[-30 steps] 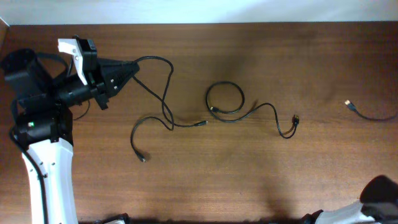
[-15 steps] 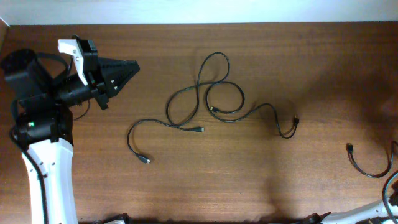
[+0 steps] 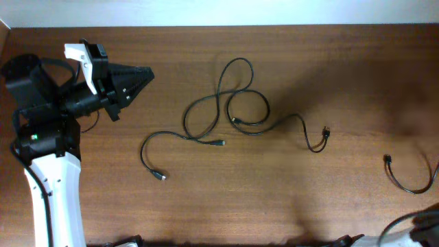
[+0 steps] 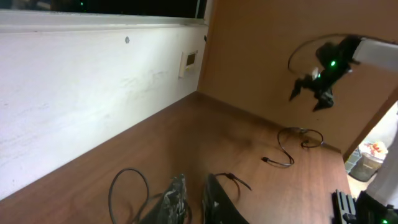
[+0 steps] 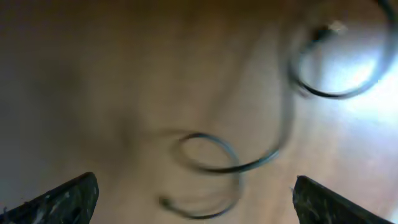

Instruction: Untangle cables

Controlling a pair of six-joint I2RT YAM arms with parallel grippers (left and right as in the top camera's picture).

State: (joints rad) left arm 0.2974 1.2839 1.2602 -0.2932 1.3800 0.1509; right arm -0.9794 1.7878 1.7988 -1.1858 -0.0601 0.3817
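Note:
Three thin black cables lie on the wooden table (image 3: 103,206). A long one (image 3: 206,103) loops through the middle, from a plug at the front left up to a tall loop. It overlaps a coiled one (image 3: 248,110) that trails right to its plug. The third cable (image 3: 411,185) lies apart at the right edge. My left gripper (image 3: 146,72) points at the middle from the left, nearly shut, with nothing between its fingers (image 4: 175,198). My right gripper (image 5: 196,208) is open wide above a blurred cable (image 5: 211,158) and holds nothing.
A white wall (image 4: 93,93) runs along the table's far edge. The right arm (image 3: 418,225) shows at the lower right corner overhead and hangs raised in the left wrist view (image 4: 326,65).
The long cable has left my left gripper and sprung toward the middle. The right cable has moved from the upper right to the lower right, and my right gripper has opened.

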